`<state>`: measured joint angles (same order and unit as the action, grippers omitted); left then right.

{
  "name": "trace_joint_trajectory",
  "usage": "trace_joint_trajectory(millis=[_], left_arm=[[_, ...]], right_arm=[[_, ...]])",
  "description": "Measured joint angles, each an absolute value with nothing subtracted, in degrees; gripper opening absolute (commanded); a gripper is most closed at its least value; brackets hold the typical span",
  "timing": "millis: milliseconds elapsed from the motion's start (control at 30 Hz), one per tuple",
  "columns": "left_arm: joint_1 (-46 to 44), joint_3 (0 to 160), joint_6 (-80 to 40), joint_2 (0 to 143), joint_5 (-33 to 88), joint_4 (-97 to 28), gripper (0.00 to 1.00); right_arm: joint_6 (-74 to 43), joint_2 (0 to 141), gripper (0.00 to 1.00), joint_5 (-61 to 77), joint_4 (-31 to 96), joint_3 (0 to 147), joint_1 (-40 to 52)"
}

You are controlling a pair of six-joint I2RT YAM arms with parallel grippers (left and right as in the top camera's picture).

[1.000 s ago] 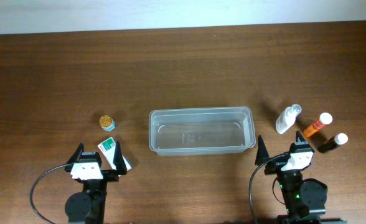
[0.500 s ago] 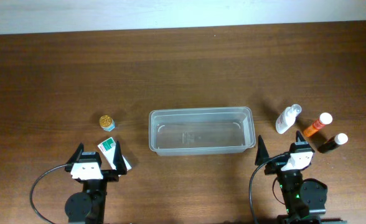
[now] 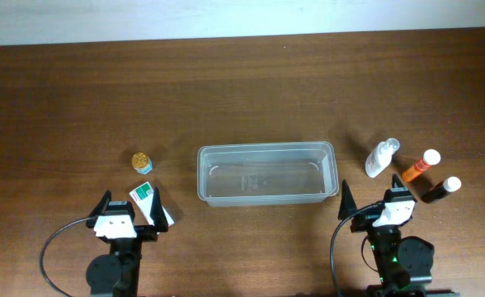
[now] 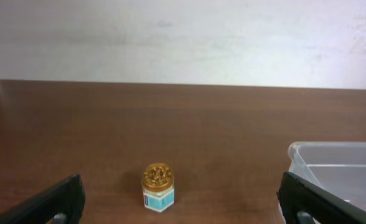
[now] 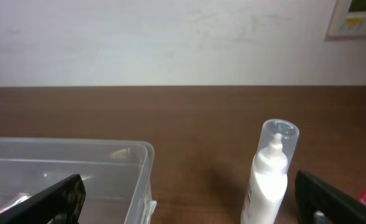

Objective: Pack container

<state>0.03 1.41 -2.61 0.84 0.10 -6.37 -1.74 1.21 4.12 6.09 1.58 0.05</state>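
Observation:
The clear plastic container (image 3: 266, 173) stands empty at the table's middle; its corner shows in the left wrist view (image 4: 335, 168) and the right wrist view (image 5: 65, 168). My left gripper (image 3: 128, 213) is open near the front edge, with a green-and-white box (image 3: 145, 196) on the table below its right finger. A small gold-lidded jar (image 3: 142, 162) stands ahead of it (image 4: 157, 186). My right gripper (image 3: 373, 206) is open and empty. A white bottle (image 3: 382, 157) stands ahead of it (image 5: 270, 177). An orange bottle (image 3: 421, 166) and a dark bottle (image 3: 441, 189) lie to the right.
The wooden table (image 3: 242, 91) ends at a pale wall at the back. Black cables loop beside both arm bases at the front edge.

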Motion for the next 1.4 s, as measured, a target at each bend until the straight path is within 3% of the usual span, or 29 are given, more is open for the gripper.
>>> trace_joint_trajectory(millis=[267,667,700,767,833,1133,1400], left_arm=[[0.03,13.52,-2.87,7.97,1.13,-22.74,1.00],[0.03,49.91,-2.85,46.98,1.58,-55.42,0.99],[0.03,52.38,-2.85,50.41,1.63,-57.58,0.99],[0.03,55.86,-2.85,55.81,1.69,-60.18,0.99],[0.03,57.63,-2.85,59.77,1.69,-61.56,0.99],[0.03,58.04,-2.87,70.11,1.69,-63.44,0.99],[0.03,58.04,-2.85,71.42,1.69,-63.24,0.99]], right_arm=[[-1.76,13.89,0.98,4.16,20.53,14.17,0.05],[-1.72,53.89,0.99,6.20,50.35,50.92,0.05],[-1.80,56.18,0.92,6.42,52.16,52.93,0.05],[-1.45,60.53,0.61,6.83,53.84,56.16,0.05],[-1.91,64.49,0.38,7.09,54.17,57.69,0.05],[-4.36,79.11,0.26,7.22,55.20,57.91,0.05],[-4.49,88.12,0.26,8.45,51.51,57.91,0.05]])
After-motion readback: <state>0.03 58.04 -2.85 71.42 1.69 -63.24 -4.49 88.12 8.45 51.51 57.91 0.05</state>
